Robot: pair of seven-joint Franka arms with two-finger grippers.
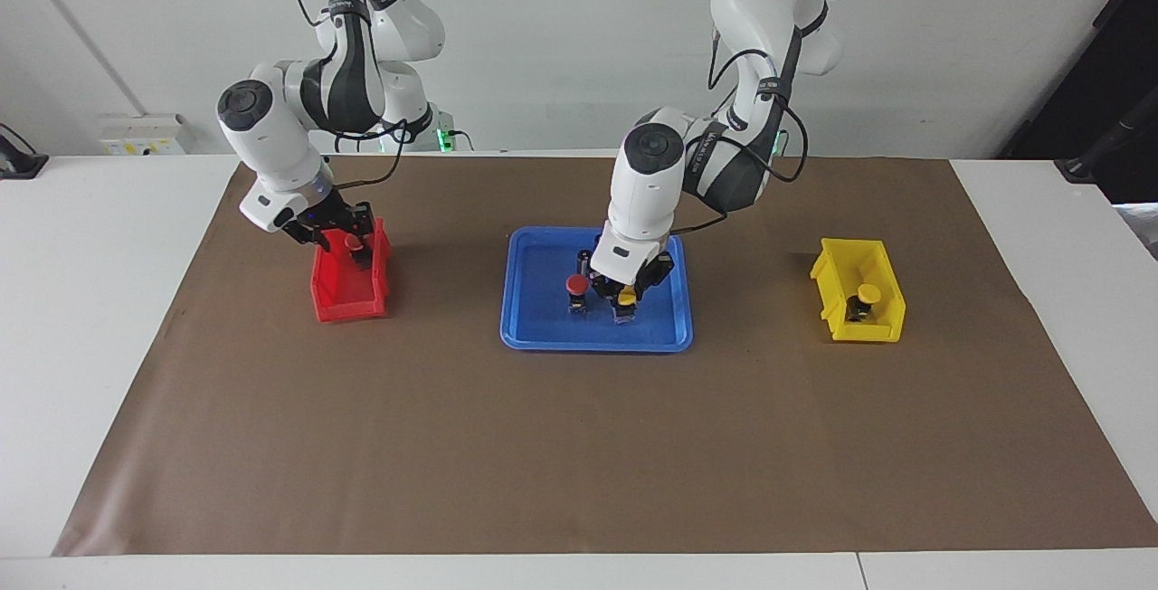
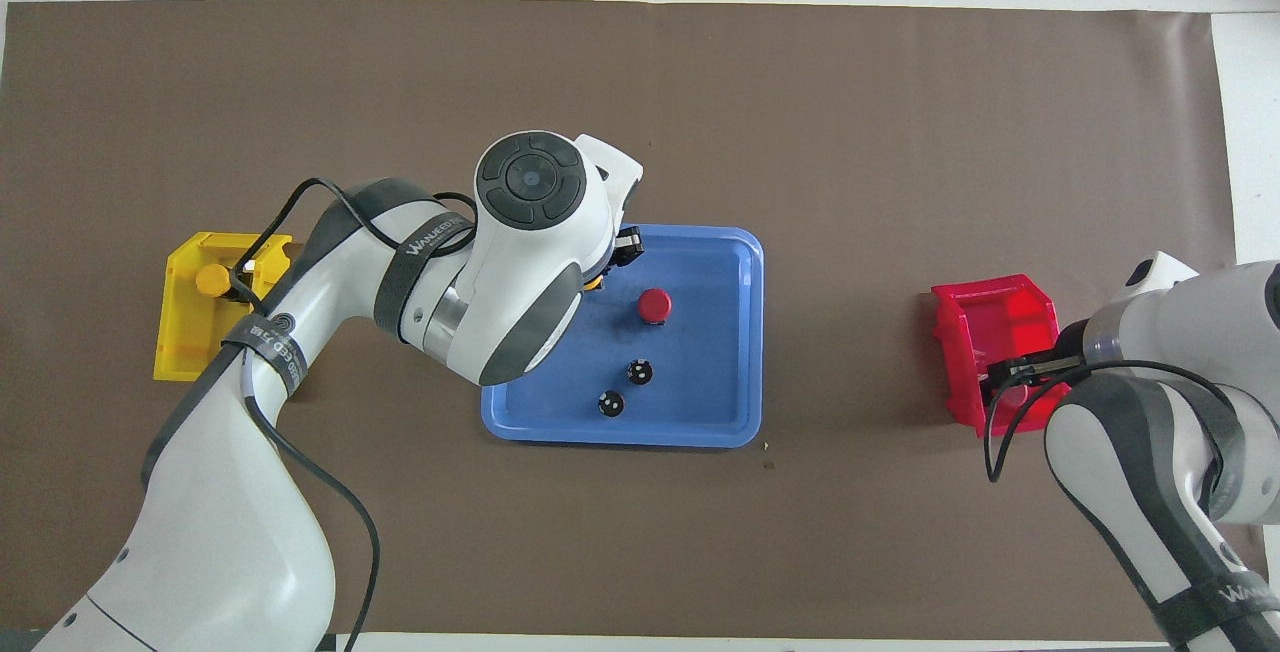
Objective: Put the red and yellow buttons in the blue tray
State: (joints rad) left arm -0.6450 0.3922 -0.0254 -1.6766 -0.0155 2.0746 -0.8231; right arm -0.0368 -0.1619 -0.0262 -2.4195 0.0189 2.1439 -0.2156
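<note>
The blue tray (image 1: pixel 543 337) (image 2: pixel 735 402) lies mid-table. In it stands a red button (image 1: pixel 576 288) (image 2: pixel 654 305). My left gripper (image 1: pixel 624 294) (image 2: pixel 606 267) is over the tray beside that button, shut on a yellow button (image 1: pixel 626 299) (image 2: pixel 597 282) held above the tray floor. A second yellow button (image 1: pixel 866 297) (image 2: pixel 212 279) sits in the yellow bin (image 1: pixel 882 323) (image 2: pixel 180 342). My right gripper (image 1: pixel 346 237) (image 2: pixel 1012 380) is down in the red bin (image 1: pixel 339 300) (image 2: pixel 1000 317), at a second red button (image 1: pixel 355 244).
Two dark capless cylinders (image 2: pixel 640 370) (image 2: pixel 611 403) stand in the tray, nearer to the robots than the red button. The yellow bin is toward the left arm's end of the table and the red bin toward the right arm's end. Brown paper (image 1: pixel 579 463) covers the table.
</note>
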